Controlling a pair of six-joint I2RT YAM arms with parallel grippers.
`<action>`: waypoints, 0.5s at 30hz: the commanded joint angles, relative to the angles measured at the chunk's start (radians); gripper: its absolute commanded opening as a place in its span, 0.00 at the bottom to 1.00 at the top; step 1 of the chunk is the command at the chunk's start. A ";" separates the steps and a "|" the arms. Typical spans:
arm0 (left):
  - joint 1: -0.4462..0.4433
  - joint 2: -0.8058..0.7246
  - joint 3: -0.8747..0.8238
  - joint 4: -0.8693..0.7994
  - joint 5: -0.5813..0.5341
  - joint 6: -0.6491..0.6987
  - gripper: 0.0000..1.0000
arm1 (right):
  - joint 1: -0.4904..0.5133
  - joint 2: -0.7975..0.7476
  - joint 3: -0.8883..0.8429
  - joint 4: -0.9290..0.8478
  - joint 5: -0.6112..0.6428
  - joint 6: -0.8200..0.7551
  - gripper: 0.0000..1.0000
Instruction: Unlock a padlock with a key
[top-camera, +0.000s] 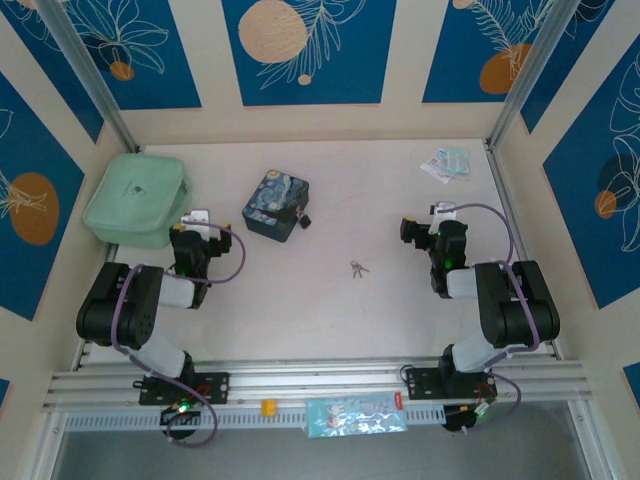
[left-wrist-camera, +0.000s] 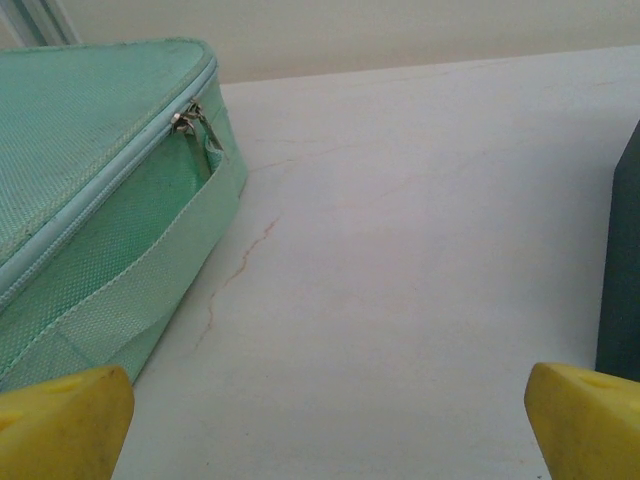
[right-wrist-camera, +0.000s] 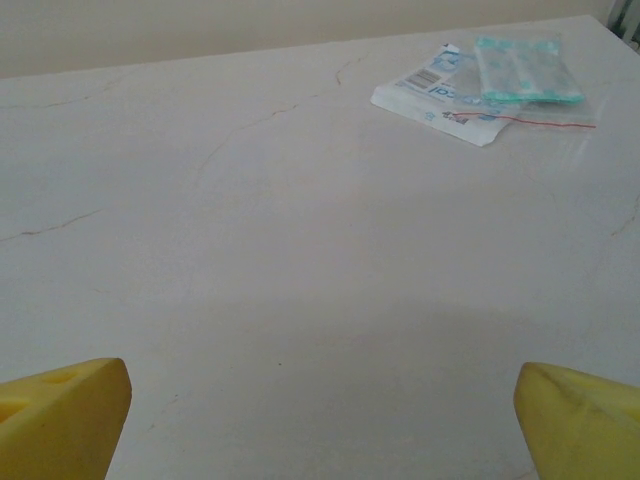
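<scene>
The tiny dark padlock hangs at the right side of the blue starry-night tin near the table's back middle. The small silvery key with its bunch lies loose on the table's middle. My left gripper rests at the left, near the green case, and is open with nothing between its yellow fingertips. My right gripper rests at the right, well apart from the key, and is also open and empty, its yellow fingertips wide apart over bare table.
A mint green zipped case sits at the back left, close to my left gripper, its side filling the left wrist view's left. A plastic bag with a printed card lies at the back right. The tin's dark edge stands right of the left fingers.
</scene>
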 joint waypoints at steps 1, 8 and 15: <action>0.013 -0.022 -0.008 -0.019 0.025 0.018 1.00 | -0.007 -0.025 -0.006 0.001 -0.016 0.010 0.99; 0.004 -0.232 0.051 -0.294 0.028 0.035 0.95 | 0.052 -0.091 0.020 -0.089 0.068 -0.040 0.99; -0.018 -0.456 0.132 -0.519 0.111 -0.217 0.95 | 0.203 -0.265 0.190 -0.545 0.175 -0.026 0.99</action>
